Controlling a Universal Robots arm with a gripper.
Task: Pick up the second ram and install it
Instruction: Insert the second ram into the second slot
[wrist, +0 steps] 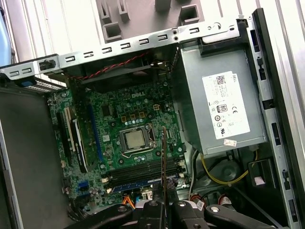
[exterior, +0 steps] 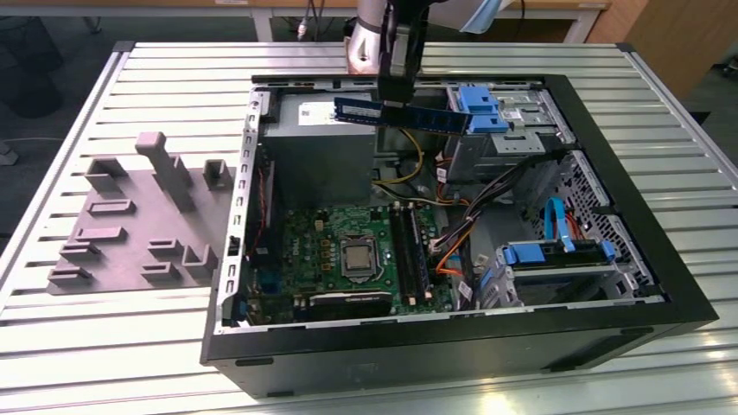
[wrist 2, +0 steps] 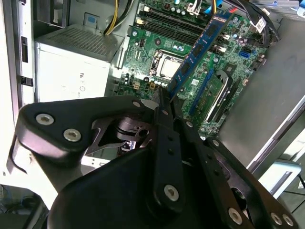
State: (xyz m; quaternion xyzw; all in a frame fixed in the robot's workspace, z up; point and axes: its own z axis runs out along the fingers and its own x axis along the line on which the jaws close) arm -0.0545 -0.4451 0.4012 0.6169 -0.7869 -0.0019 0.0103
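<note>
Gripper [exterior: 398, 105] is closed on the second ram [exterior: 444, 119], pinched near mid-length so the stick hangs level with its long edge down. I reckon that keeps the contact edge free. It sits upper centre of the exterior view, held well above the motherboard [exterior: 334, 242] inside the open case [exterior: 461, 350]. In both wrist views it lies crosswise to the ram slots [wrist: 143, 169], so it isn't lined up.
</note>
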